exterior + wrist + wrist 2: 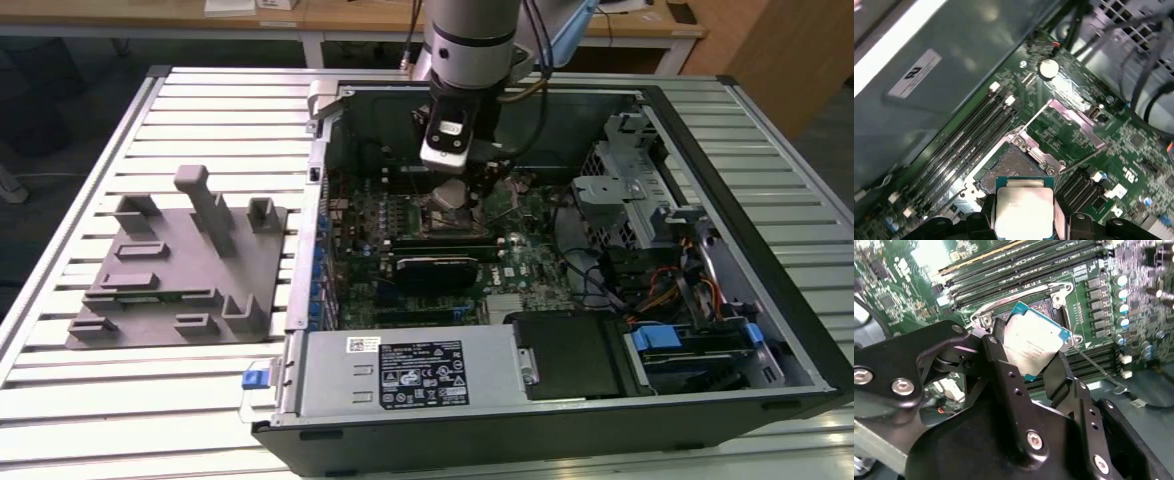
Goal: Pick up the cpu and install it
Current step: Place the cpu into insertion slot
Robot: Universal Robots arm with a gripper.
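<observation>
claw (1026,348) grips the cpu (1040,339), print unreadable, over socket (1013,165).

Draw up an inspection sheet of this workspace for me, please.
Surface: slatted metal table, with an open case lying on it.
Job's things: cpu held over the open socket, not yet seated.
Clutter: grey tray with posts, on the table at the exterior view's left of the case.
Grippers: gripper shut on the cpu, inside the case.
Cables: bundle of cables inside the case, at the exterior view's right of the socket.
Surroundings: wooden desks behind the table.
</observation>
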